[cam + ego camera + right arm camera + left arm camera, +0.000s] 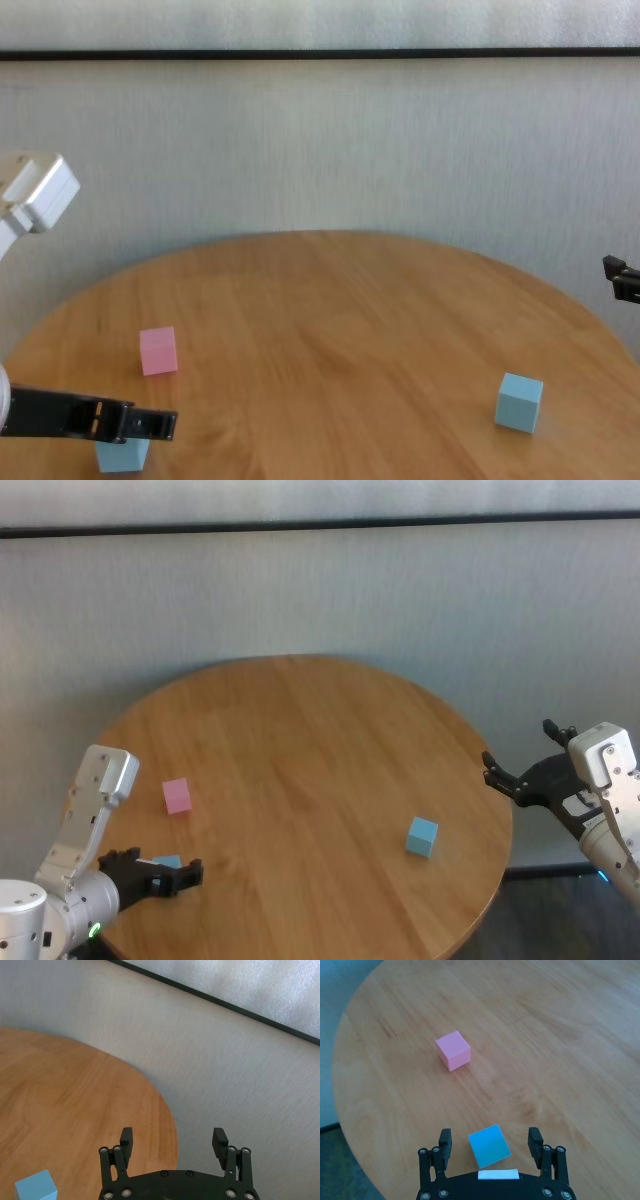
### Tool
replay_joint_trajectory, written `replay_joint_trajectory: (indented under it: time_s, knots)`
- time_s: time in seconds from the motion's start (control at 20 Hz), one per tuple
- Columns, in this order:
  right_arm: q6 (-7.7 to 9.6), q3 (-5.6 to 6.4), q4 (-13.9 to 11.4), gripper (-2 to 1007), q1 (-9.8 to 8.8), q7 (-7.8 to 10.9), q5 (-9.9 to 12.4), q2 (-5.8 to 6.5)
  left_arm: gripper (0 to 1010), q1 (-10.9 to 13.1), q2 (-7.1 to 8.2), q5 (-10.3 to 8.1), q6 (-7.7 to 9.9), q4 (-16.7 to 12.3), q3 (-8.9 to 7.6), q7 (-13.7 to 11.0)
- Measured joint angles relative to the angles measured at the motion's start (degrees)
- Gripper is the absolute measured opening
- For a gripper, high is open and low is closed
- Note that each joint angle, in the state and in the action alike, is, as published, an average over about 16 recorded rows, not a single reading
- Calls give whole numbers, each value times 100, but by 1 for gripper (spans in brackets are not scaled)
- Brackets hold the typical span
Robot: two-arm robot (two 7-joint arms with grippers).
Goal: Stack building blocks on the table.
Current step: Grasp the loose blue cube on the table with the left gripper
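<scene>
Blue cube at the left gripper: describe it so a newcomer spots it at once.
On the round table, look to the near edge on the robot's left. There the left gripper is open around a blue cube. The pink cube lies just beyond it, and the other blue cube sits alone on the right.

The left gripper point(165, 875) hides most of one blue cube point(167, 861) — the right gripper point(622, 278) is cut off at the chest view's edge.
</scene>
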Motion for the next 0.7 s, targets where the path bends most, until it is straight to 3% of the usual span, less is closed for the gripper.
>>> replay_joint_trajectory:
  time_s: [0.7]
  knots:
    - [0, 0, 0, 1001, 0, 0, 0, 0, 999, -110, -75, 276, 237, 94, 31, 2]
